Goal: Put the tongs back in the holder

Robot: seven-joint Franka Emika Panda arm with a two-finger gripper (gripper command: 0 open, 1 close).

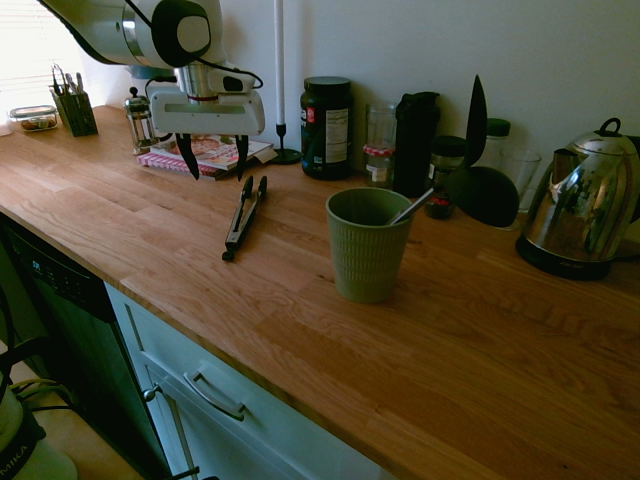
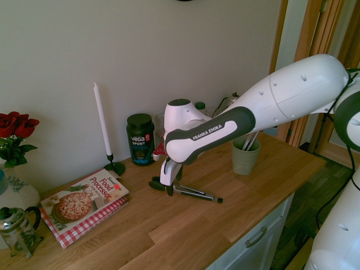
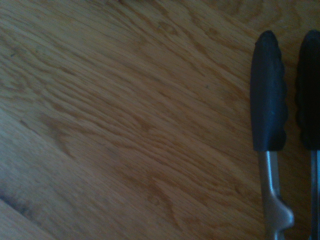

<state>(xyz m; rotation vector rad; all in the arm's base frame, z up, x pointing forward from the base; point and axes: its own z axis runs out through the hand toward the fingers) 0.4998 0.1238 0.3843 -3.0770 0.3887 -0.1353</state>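
Note:
The tongs (image 1: 243, 218) lie flat on the wooden counter, black tips toward the wall, and show in the second exterior view as tongs (image 2: 188, 193). Their two black tips (image 3: 268, 100) fill the wrist view's right side. My gripper (image 1: 215, 170) hangs open just above the counter, beside the tip end of the tongs on the side away from the cup, with nothing between its fingers. From the other side the gripper (image 2: 172, 185) stands over the tip end. The holder (image 1: 365, 245), an olive-green ribbed cup, stands upright to the right with a thin silver handle leaning in it; holder (image 2: 246, 156).
A cookbook (image 1: 205, 155) and candle (image 1: 279, 70) lie behind the gripper. A dark labelled jar (image 1: 326, 127), glass jars, a black spatula (image 1: 480, 175) and a kettle (image 1: 582, 205) line the wall. A small tool caddy (image 1: 74, 105) stands far left. The counter's front edge (image 1: 200, 335) runs nearby.

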